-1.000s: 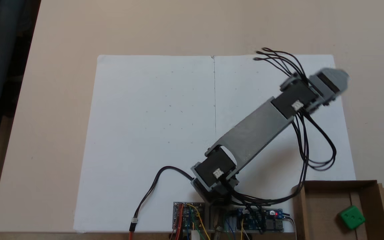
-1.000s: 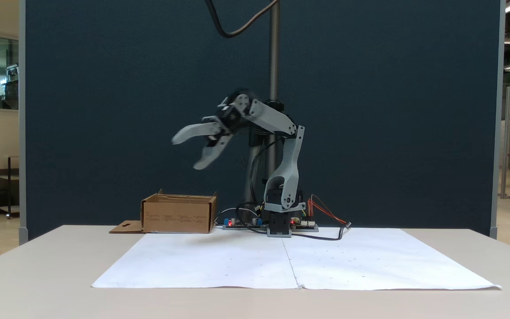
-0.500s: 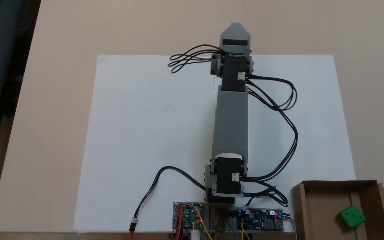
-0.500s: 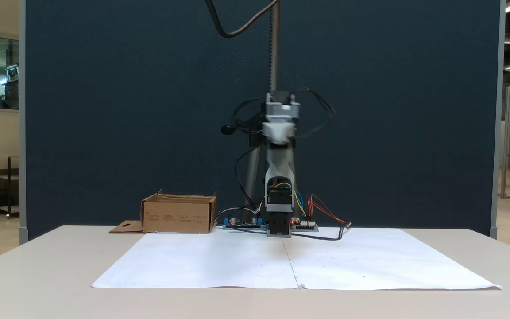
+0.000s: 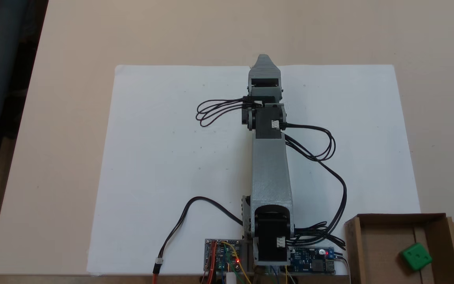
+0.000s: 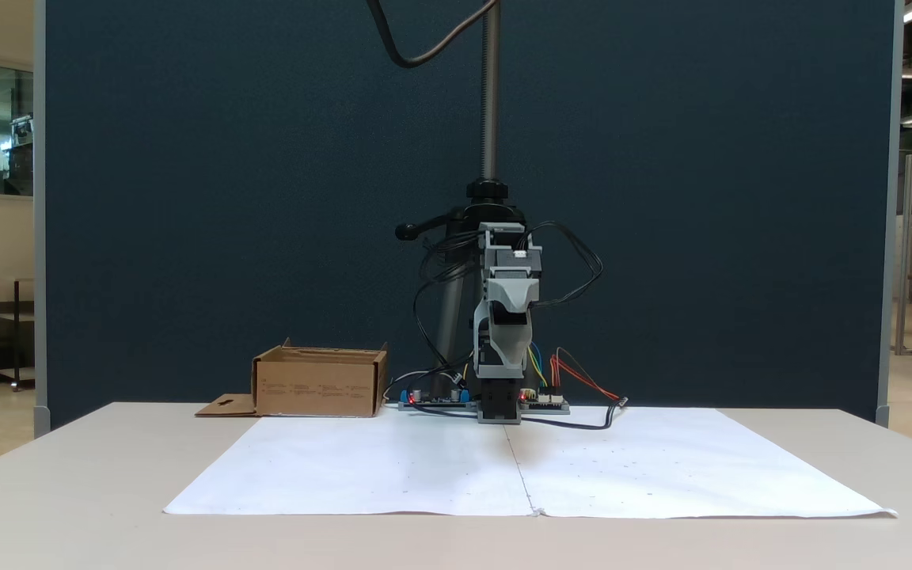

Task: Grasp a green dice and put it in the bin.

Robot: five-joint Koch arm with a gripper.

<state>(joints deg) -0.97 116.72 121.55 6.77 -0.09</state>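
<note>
The green dice (image 5: 416,256) lies inside the bin (image 5: 392,218), a shallow brown cardboard box at the lower right corner of a fixed view. In another fixed view the bin (image 6: 320,385) stands left of the arm's base, and its wall hides the dice. My gripper (image 5: 263,59) points straight out over the middle of the white paper, far from the bin. Seen from the front, the gripper (image 6: 507,305) faces the camera and hangs above the paper. Its jaws lie one over the other, so their gap does not show. Nothing is seen held in it.
A white paper sheet (image 5: 172,157) covers the table's middle. Circuit boards (image 5: 223,256) and loose black cables (image 5: 329,157) sit at the arm's base. A metal pole (image 6: 490,95) rises behind the arm, in front of a dark blue partition (image 6: 187,198).
The arm swung from the paper's right side to its centre line, then drew back and dropped lower. A second ago the gripper stood open. The dice stayed in the bin.
</note>
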